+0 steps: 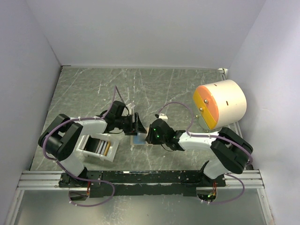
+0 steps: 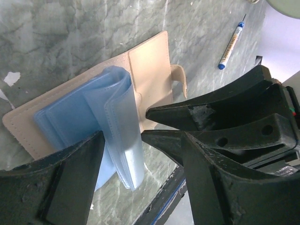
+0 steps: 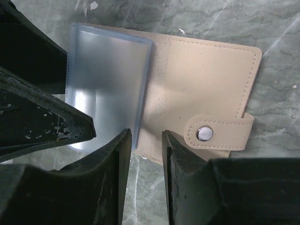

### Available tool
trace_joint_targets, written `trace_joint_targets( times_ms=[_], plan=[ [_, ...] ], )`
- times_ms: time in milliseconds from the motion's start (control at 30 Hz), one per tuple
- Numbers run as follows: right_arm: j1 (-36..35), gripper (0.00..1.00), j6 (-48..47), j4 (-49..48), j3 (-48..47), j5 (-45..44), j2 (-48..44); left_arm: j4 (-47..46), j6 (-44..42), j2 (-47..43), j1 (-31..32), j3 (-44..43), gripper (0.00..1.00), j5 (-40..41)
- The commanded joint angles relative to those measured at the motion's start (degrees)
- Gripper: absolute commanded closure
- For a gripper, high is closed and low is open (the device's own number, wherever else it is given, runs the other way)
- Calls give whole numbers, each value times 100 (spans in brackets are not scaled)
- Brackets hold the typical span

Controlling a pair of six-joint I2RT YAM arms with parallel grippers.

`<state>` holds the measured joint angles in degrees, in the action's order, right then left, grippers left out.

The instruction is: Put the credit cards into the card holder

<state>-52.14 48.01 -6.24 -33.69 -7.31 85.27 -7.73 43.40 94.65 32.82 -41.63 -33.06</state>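
Holder-opening step, I judge; sleeves look empty. Near left, credit cards (image 1: 102, 147) sit in the white tray (image 1: 110, 157). Mid-worktop, the card holder (image 3: 201, 79) lies open: my left fingers (image 2: 91, 150) spread about its blue sleeves (image 3: 108, 84), right fingers (image 3: 121, 150) nearly closed, empty. Next: fetch a card.

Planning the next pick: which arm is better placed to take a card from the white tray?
Probably left. The white tray holding the credit cards lies near the left gripper, on its side of the card holder; the right gripper is across it, farther away.

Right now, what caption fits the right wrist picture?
Right hand hovers over the open card holder, clear sleeves showing, on the table.
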Motion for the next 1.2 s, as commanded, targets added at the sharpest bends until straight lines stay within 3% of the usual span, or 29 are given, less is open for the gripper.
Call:
trace_joint_targets(
  times_ms=[0, 467, 833, 1167],
  plan=[
    [-11, 68, 20, 10, -8, -11, 52, -443, 154, -53, -30, 23, 24, -287],
    [-18, 58, -92, 953, 46, -341, -1285, -714, 450, -205, 28, -68, 25, -501],
    [-19, 65, -94, 224, 325, 268, -1792, -871, 571, 165, 305, -330, 25, -471],
    [-65, 60, -142, 140, 103, 389, -1663, -1001, 726, 396, 533, -614, 25, -414]
  ],
)
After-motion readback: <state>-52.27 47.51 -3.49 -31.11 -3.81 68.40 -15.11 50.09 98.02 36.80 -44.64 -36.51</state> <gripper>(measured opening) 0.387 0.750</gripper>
